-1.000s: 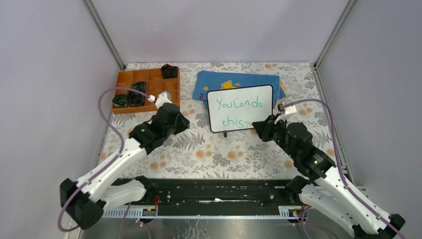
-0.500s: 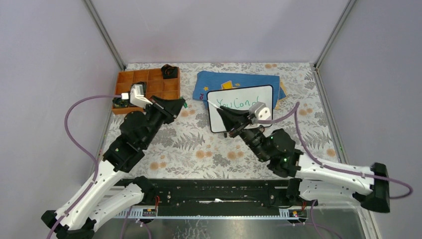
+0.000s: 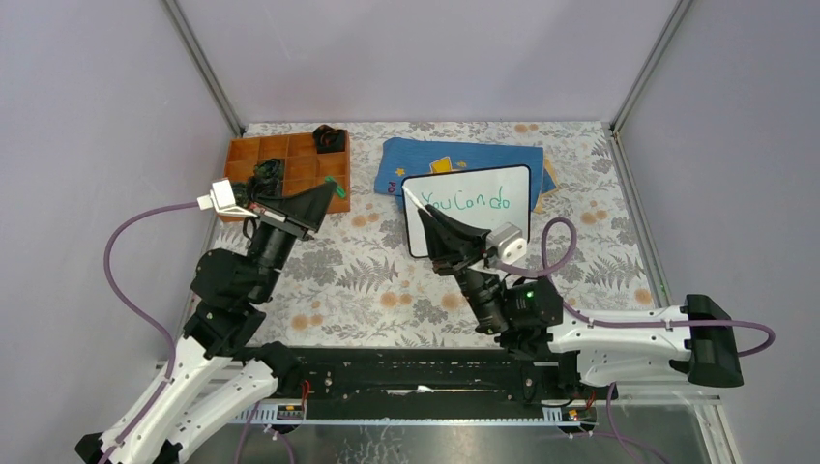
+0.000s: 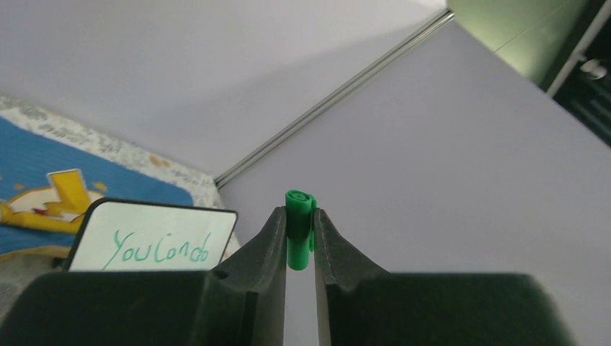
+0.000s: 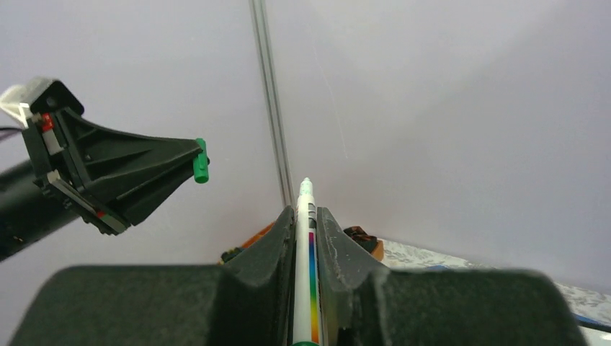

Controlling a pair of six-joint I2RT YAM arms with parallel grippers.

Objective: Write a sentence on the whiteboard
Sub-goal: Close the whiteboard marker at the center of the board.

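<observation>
The whiteboard (image 3: 517, 215) lies on the floral table, partly on a blue cloth. Of the sentence (image 3: 466, 202) I read green "You can do"; my right arm covers the board's lower part. My right gripper (image 3: 425, 208) hovers raised over the board's left edge, shut on a white marker (image 5: 304, 249) whose bare tip points up and left. My left gripper (image 3: 332, 188) is lifted near the orange tray, shut on a green cap (image 4: 299, 231). In the right wrist view the left gripper (image 5: 191, 160) and its cap (image 5: 200, 160) sit up left of the marker tip, apart from it.
An orange compartment tray (image 3: 290, 169) with dark items stands at the back left. The blue cloth (image 3: 454, 157) with yellow print lies under the board's far side. Grey walls close in on three sides.
My right arm has left the board's lower right and swung left, lifting the marker tip off the board. My left arm has risen and turned its cap toward the marker.
</observation>
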